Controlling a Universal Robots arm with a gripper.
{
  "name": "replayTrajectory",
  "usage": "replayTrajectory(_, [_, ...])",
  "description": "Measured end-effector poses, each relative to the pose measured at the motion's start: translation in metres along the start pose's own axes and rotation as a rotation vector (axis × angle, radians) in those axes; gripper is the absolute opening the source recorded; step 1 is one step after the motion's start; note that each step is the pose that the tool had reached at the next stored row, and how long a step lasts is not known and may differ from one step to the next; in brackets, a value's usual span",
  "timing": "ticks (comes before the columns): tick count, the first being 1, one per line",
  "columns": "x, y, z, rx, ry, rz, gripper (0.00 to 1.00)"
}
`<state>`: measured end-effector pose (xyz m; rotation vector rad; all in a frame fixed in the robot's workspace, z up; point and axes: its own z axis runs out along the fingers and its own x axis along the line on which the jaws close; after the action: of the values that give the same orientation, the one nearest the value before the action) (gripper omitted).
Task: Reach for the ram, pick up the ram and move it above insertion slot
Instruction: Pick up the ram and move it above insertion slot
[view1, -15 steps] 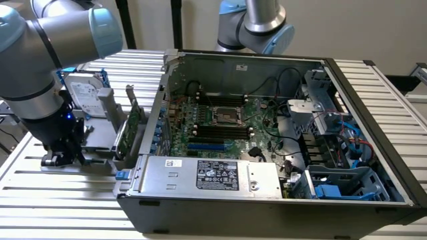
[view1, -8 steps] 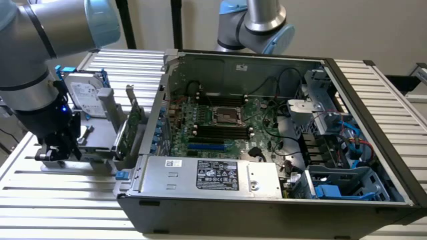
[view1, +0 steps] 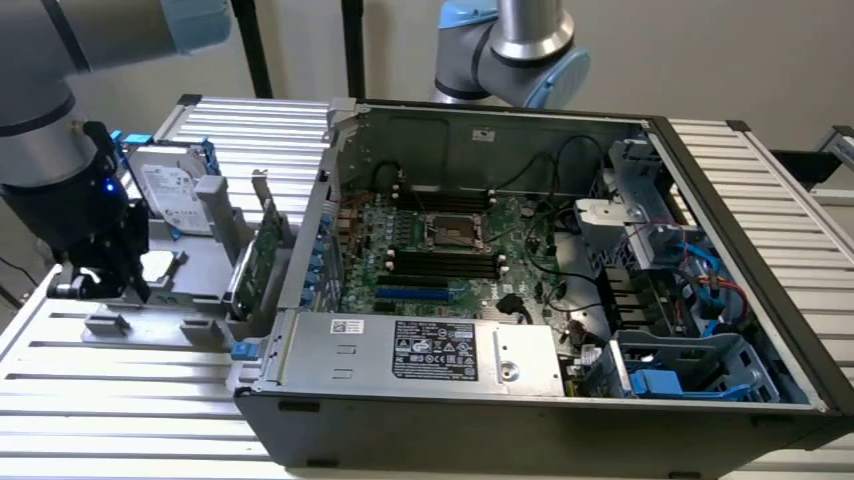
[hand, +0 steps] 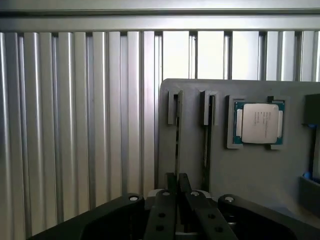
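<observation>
Currently the gripper (hand: 177, 180) is down at the grey fixture plate (hand: 240, 170), on the exterior view's left, outside the open PC case (view1: 534, 430). Reach: done, by my reading. In the wrist view the gripper is lined up end-on w/ the ram (hand: 178, 131), its tip right at the stick's near end. Claw state: clenched on the stick.

Ram position: held in the claw over its holder slot on the plate, upright, lifted. A second stick (hand: 207, 131) stands just beside it in the neighbouring slot, untouched. CPU (hand: 259, 123) lies in its own recess further along the same plate; not involved.

Pick-up: under way. Ram shows no tilt and has risen out of the holder, so I judge the lift under way.

Transfer: outstanding. Motherboard (view1: 454, 240) lies inside the case, its dark DIMM slots (view1: 447, 264) well apart from the gripper; nothing above them.

Overall: approx. first third complete; grasp made, rest of the lift and carry to the slot left.
</observation>
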<state>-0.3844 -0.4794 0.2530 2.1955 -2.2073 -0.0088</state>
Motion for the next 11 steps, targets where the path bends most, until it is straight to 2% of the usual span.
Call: replayTrajectory(11, [0.001, -0.0131, -0.0502, -0.0002, -0.0028, -0.034, 0.14])
